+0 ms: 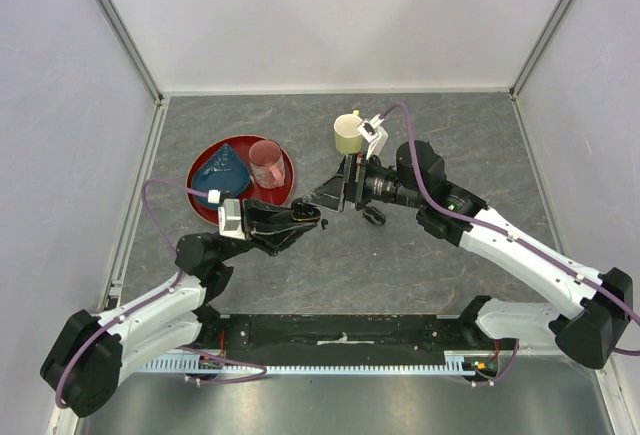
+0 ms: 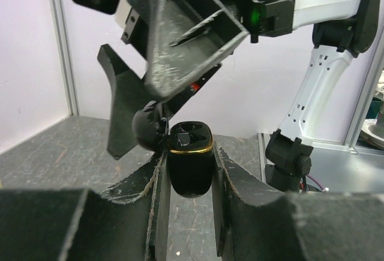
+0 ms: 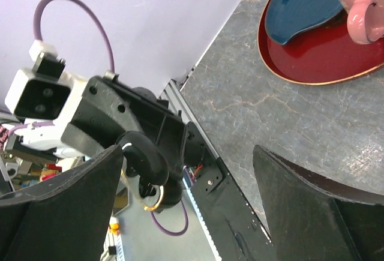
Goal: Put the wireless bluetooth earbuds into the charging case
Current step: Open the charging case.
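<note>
My left gripper [image 1: 312,217] [image 2: 188,180] is shut on a glossy black charging case with a gold rim [image 2: 189,159], held upright above the table. The case top is open and dark inside; I cannot tell whether an earbud sits in it. A rounded black piece [image 2: 149,128] [image 3: 144,159] sits at the case's edge and touches one finger [image 2: 123,102] of my right gripper; I cannot tell if it is the lid or an earbud. My right gripper [image 1: 325,199] [image 3: 187,153] is wide open right over the case. A small black object [image 1: 375,217] lies on the table under the right wrist.
A red plate [image 1: 205,205] [image 3: 312,63] at the left holds a blue teardrop-shaped dish and a pink cup [image 1: 267,163]. A yellow mug [image 1: 348,135] stands behind the right gripper. Walls enclose the grey table on three sides.
</note>
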`<action>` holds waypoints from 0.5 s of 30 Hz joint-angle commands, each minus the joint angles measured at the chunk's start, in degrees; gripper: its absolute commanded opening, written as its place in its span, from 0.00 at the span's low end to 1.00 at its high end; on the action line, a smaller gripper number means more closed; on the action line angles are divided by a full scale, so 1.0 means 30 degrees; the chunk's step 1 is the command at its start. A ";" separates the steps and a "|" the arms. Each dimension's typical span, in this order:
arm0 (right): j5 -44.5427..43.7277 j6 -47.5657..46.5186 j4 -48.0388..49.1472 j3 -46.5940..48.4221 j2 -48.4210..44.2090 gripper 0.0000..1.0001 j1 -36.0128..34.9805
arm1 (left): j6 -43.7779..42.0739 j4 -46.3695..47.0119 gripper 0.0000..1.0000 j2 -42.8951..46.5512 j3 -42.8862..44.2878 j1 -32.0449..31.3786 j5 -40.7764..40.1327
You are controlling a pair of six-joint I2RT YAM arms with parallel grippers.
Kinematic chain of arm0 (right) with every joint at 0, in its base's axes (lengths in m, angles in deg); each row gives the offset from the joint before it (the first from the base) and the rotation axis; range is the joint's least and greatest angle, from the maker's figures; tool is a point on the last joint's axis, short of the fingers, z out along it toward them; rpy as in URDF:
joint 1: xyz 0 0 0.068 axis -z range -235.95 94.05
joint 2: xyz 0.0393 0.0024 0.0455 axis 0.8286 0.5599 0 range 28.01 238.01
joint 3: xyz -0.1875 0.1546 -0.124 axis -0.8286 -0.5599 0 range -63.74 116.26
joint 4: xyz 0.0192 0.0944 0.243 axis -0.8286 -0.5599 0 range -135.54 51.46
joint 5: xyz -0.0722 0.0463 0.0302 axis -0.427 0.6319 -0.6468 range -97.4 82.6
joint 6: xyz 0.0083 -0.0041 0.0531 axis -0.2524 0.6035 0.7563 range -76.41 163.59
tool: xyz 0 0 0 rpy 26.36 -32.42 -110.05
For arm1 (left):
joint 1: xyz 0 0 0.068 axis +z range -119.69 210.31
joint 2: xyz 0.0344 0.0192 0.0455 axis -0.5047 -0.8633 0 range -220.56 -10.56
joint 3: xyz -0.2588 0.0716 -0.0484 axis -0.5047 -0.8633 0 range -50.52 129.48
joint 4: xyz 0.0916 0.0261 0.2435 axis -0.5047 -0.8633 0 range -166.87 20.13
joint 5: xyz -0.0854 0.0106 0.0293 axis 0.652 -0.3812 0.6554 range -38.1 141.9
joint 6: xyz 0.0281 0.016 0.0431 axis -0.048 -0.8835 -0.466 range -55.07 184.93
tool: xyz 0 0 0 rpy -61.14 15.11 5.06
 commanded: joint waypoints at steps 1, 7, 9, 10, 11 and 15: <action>-0.0336 0.0265 0.0627 0.0133 0.0511 0.95 0.0106 | -0.0731 0.0943 0.02 0.0508 0.0987 -0.0183 0.0762; 0.0190 0.0090 0.0686 0.0571 0.0277 0.97 0.0282 | -0.1053 0.0299 0.02 0.0888 0.0783 -0.0183 0.0382; 0.0162 0.0031 0.0831 0.0660 -0.0014 0.98 0.0400 | -0.1141 0.0152 0.02 0.1006 0.0607 -0.0183 0.0118; 0.0133 0.0060 0.0948 0.0689 -0.0190 0.98 0.0429 | -0.1170 0.0094 0.02 0.1151 0.0577 -0.0183 0.0089; 0.0133 -0.0056 0.1036 0.0777 -0.0279 0.98 0.0487 | -0.1228 0.0006 0.02 0.1211 0.0519 -0.0183 0.0030; 0.0074 -0.0057 0.1096 0.0982 -0.0835 0.98 0.0809 | -0.1375 -0.0608 0.02 0.1533 0.0460 -0.0183 -0.0204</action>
